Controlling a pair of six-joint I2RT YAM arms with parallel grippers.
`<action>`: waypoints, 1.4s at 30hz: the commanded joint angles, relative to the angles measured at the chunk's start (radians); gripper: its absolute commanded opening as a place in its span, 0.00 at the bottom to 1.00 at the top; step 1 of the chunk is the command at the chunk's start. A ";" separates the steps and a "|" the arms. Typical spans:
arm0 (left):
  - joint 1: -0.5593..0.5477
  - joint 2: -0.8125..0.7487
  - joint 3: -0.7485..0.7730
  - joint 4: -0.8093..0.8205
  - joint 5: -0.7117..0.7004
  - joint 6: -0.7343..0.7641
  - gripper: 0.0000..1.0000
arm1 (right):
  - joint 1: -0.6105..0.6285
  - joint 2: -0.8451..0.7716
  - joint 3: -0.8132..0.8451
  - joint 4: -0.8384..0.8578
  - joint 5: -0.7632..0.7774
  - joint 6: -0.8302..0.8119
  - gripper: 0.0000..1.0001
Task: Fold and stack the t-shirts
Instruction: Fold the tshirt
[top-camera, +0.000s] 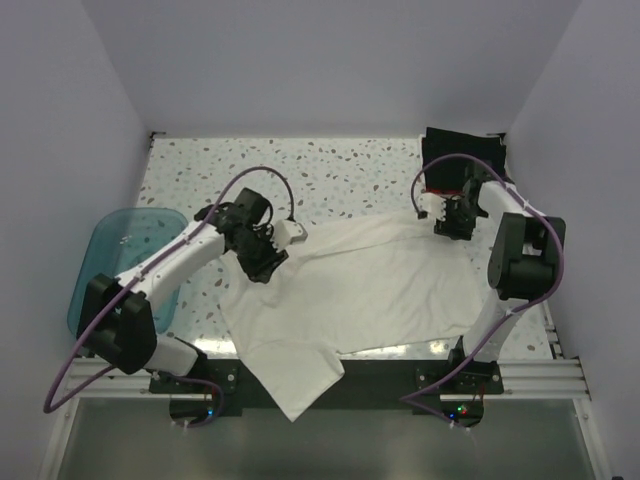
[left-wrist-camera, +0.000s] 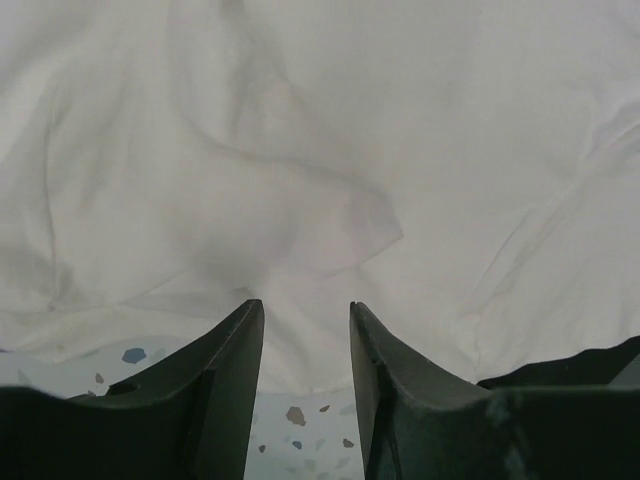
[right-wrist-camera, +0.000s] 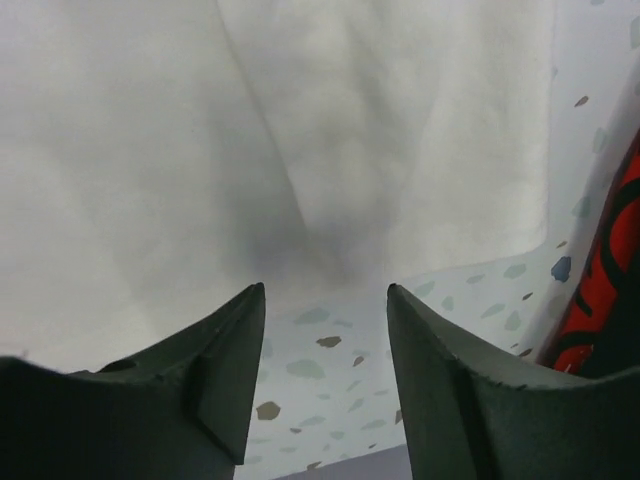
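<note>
A plain white t-shirt (top-camera: 350, 285) lies spread across the middle of the speckled table, one part hanging over the front edge. My left gripper (top-camera: 262, 262) is open at the shirt's left edge; in the left wrist view the white cloth (left-wrist-camera: 320, 180) lies just ahead of the open, empty fingers (left-wrist-camera: 232, 350). My right gripper (top-camera: 450, 228) is open at the shirt's far right corner; the right wrist view shows the cloth edge (right-wrist-camera: 300, 160) ahead of the empty fingers (right-wrist-camera: 235, 340). A black t-shirt (top-camera: 462, 160) with red beneath it (top-camera: 445, 190) lies at the back right.
A translucent blue plastic tub (top-camera: 125, 265) stands at the left edge of the table. The red and black cloth (right-wrist-camera: 605, 280) shows at the right of the right wrist view. White walls enclose the table on three sides.
</note>
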 joint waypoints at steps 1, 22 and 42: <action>0.121 -0.042 0.110 -0.008 0.090 0.025 0.45 | -0.012 -0.052 0.143 -0.166 -0.031 0.036 0.61; 0.336 0.436 0.242 0.196 -0.206 -0.164 0.27 | 0.169 0.246 0.318 -0.095 0.119 0.484 0.41; 0.440 0.339 0.385 0.059 0.180 -0.231 0.41 | 0.348 -0.014 0.403 -0.144 -0.244 0.565 0.63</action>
